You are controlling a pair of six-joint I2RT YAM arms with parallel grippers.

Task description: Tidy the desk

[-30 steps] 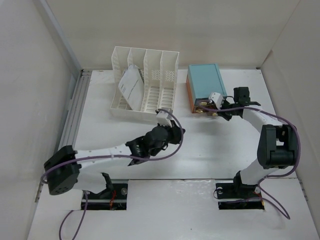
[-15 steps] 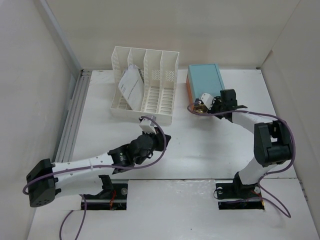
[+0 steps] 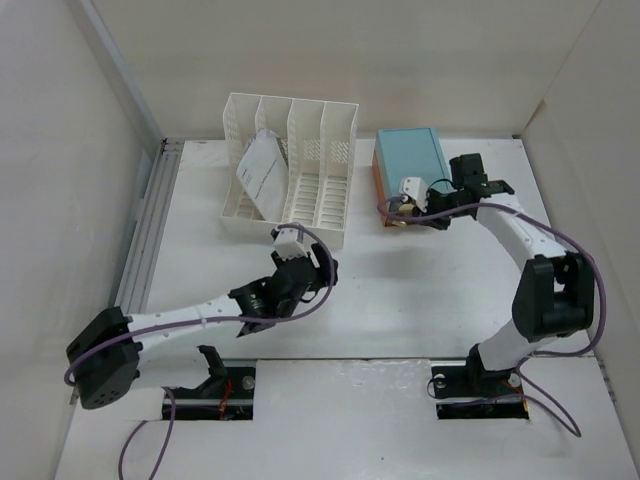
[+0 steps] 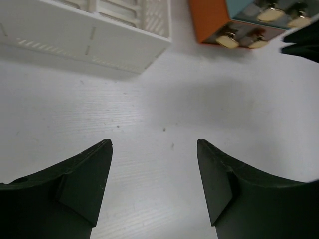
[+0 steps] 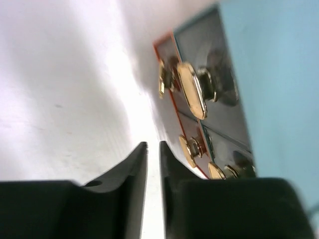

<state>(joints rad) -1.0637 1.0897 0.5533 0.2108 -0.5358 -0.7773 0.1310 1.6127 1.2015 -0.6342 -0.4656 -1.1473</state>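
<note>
The desk (image 3: 400,285) spreads white under both arms, carrying the file rack (image 3: 290,180) at the back and the teal drawer box (image 3: 410,165) just beside it. The left gripper (image 4: 154,142) hovers over bare desk near the rack, jaws wide apart and empty, seemingly free for a pick. The right gripper (image 5: 153,145), jaws barely parted around nothing, draws away from the box's gold knobs (image 5: 192,89), the drawers shut.

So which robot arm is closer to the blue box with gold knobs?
Right. The right fingers sit by the box's knobs; the left fingers hover over the desk near the white rack.
</note>
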